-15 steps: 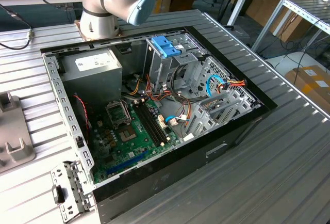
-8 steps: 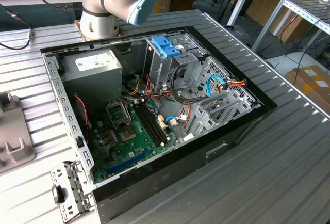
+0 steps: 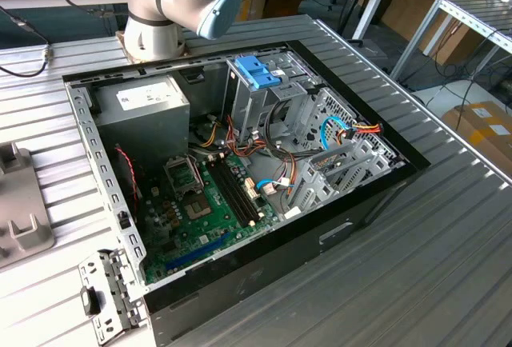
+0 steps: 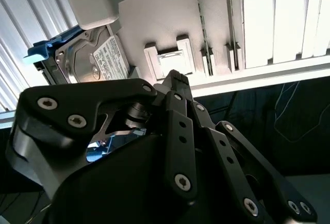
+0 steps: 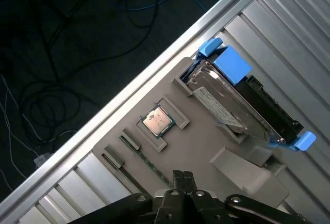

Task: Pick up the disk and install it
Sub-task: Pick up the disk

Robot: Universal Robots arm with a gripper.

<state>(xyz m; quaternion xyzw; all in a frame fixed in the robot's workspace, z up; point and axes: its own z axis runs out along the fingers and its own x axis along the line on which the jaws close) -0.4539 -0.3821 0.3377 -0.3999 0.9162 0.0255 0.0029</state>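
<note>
The pincer (image 5: 181, 174) is closed on nothing, its tips pressed together above the grey holder plate (image 5: 198, 141) on the table (image 5: 72, 190). The disk (image 5: 233, 104) stands in a slot of that plate, apart from the tips, with blue bracket showing at both ends. A small chip (image 5: 155, 120) lies in its own recess nearby. The open computer case (image 3: 264, 271) sits on the table too. To lift it cleanly, I reckon the jaws must spread wide first, then take the bare metal squarely, clear of the blue plastic.
</note>
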